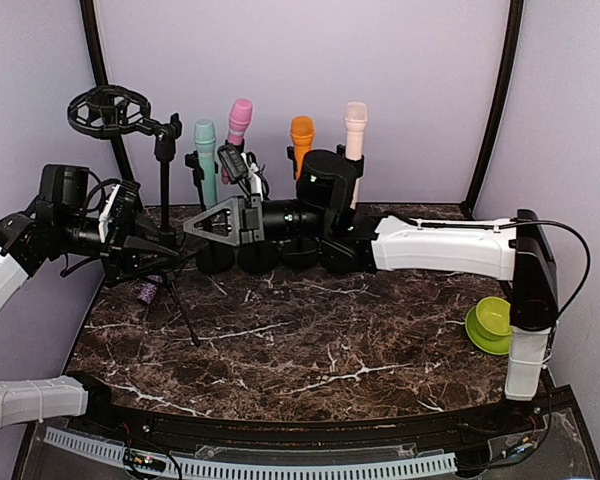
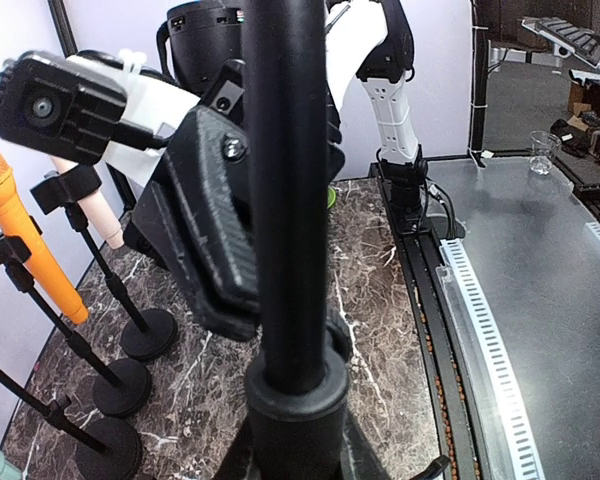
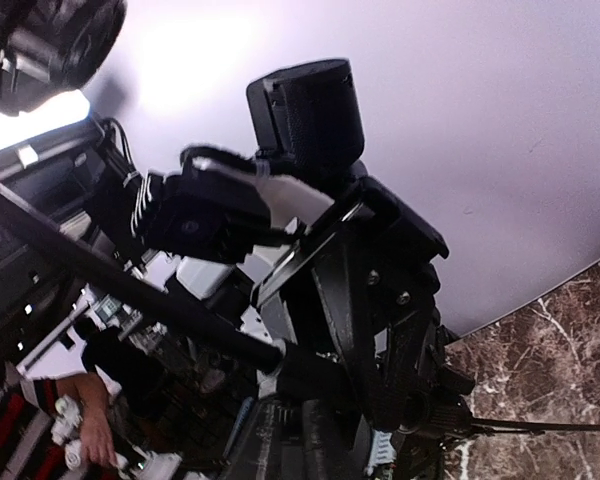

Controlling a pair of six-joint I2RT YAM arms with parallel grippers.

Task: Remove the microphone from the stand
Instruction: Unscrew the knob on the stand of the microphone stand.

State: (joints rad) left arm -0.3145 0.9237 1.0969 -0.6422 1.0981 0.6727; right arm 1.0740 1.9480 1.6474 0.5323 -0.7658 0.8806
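Observation:
A black tripod stand (image 1: 165,195) with an empty ring mount (image 1: 105,110) at its top stands at the back left. My left gripper (image 1: 145,250) is shut on its pole (image 2: 285,180), which fills the left wrist view. My right gripper (image 1: 192,228) reaches in from the right, jaws shut on the pole too. The right wrist view shows the pole (image 3: 130,285) slanting into the left gripper (image 3: 380,330). Several microphones stand in small stands behind: teal (image 1: 205,150), pink (image 1: 239,122), orange (image 1: 301,138) and beige (image 1: 355,128).
A small purple object (image 1: 148,292) lies on the marble table (image 1: 310,340) between the tripod's legs. A green bowl (image 1: 491,322) sits at the right edge beside the right arm's base. Round stand bases (image 2: 147,335) line the back.

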